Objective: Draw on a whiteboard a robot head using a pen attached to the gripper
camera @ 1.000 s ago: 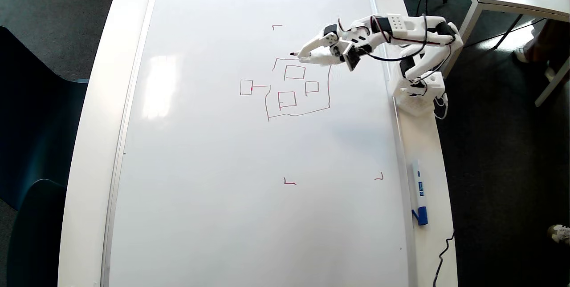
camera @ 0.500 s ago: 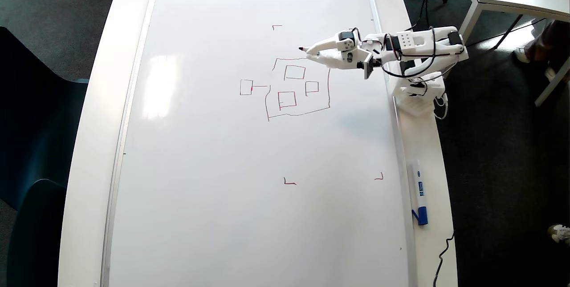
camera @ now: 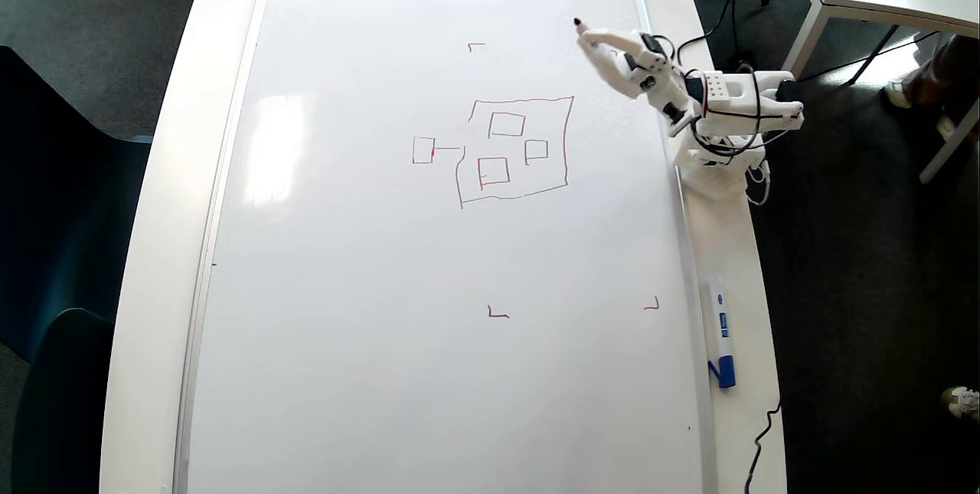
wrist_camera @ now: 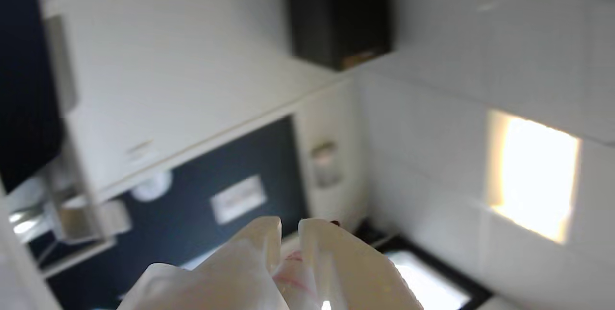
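Glossy white silver-framed whiteboard (camera: 367, 287) fills the table, and centre-right on it sits the thin red robot head drawing (camera: 514, 151), outline still open at the left. Further right, raised clear of it, the white plastic gripper (camera: 593, 39) pinches the slim white red-tipped pen (camera: 579, 24). Rightmost, a white-and-blue marker (camera: 720, 332) lies on the rim.

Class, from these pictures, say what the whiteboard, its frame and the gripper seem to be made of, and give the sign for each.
The whiteboard: glossy coated surface, showing bright glare. The frame: thin silvery strip, probably metal. The gripper: matte white plastic, faintly translucent in the wrist view, possibly printed.
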Action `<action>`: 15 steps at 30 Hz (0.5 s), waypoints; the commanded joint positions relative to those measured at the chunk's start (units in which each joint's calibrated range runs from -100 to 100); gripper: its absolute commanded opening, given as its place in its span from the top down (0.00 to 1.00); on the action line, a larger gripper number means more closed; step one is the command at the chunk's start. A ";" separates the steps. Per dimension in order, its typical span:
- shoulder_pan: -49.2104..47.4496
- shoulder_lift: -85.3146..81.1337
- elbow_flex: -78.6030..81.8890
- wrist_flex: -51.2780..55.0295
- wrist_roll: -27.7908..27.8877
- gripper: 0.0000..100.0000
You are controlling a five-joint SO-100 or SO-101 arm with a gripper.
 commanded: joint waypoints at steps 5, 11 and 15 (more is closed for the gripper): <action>-0.56 -1.71 0.46 -32.86 3.12 0.99; -0.56 -1.80 0.46 -50.24 3.07 0.99; -0.56 -1.96 0.46 -59.62 2.80 0.99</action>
